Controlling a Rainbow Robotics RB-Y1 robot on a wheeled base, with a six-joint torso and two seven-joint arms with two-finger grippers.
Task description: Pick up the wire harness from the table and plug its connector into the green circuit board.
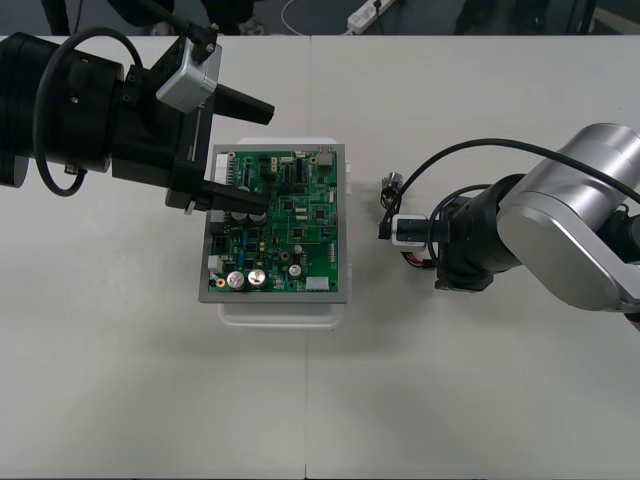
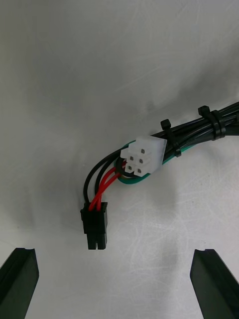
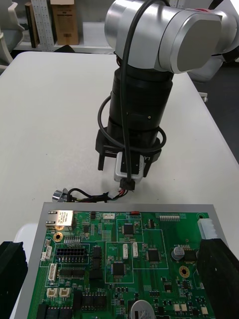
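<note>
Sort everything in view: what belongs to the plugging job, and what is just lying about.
Job: wire harness, green circuit board, white base, left hand open over the board, right hand open above the harness.
Lying about: power strip on the floor.

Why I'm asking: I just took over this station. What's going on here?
The wire harness lies on the table beside the right edge of the green circuit board, not plugged in. The right gripper hangs over it with fingers open, and the black plug is just ahead of them, not gripped. The left gripper is open over the board's left part.
</note>
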